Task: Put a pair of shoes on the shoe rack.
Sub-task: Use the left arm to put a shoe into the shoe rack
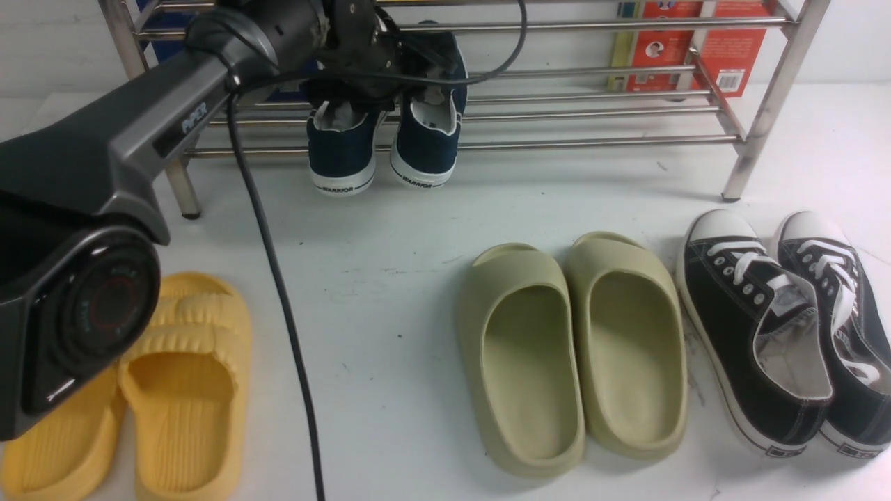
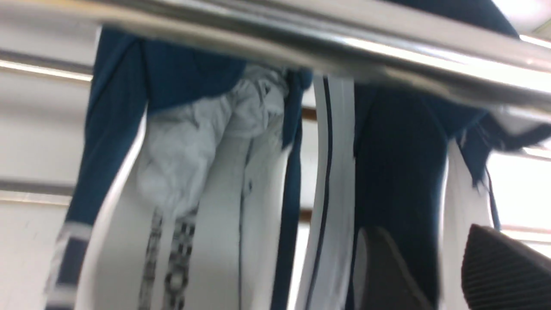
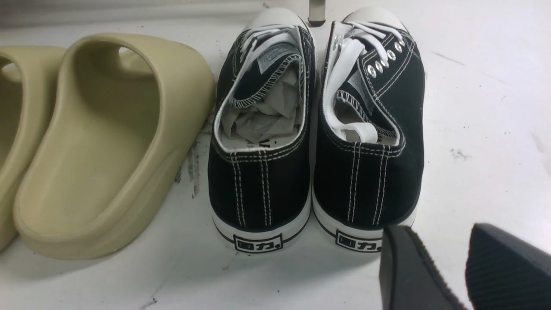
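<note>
The two navy shoes, left (image 1: 341, 149) and right (image 1: 424, 136), lie side by side on the lower bars of the steel shoe rack (image 1: 592, 145), heels hanging over its front bar. My left gripper (image 1: 400, 73) reaches over them from above, mostly hidden by the wrist. In the left wrist view one shoe (image 2: 181, 172) shows paper stuffing. My left gripper (image 2: 424, 228) is part open around the side wall of the other shoe (image 2: 400, 163), one finger outside and one inside, under a rack bar (image 2: 301, 38). My right gripper (image 3: 430, 228) is open and empty above the table.
Olive-green slides (image 1: 571, 348) and black lace-up sneakers (image 1: 779, 327) stand in front of the rack at the right, near my right gripper. Yellow slides (image 1: 167, 390) lie front left. A red box (image 1: 703, 42) stands behind the rack. The left arm's cable (image 1: 278, 292) hangs over the table.
</note>
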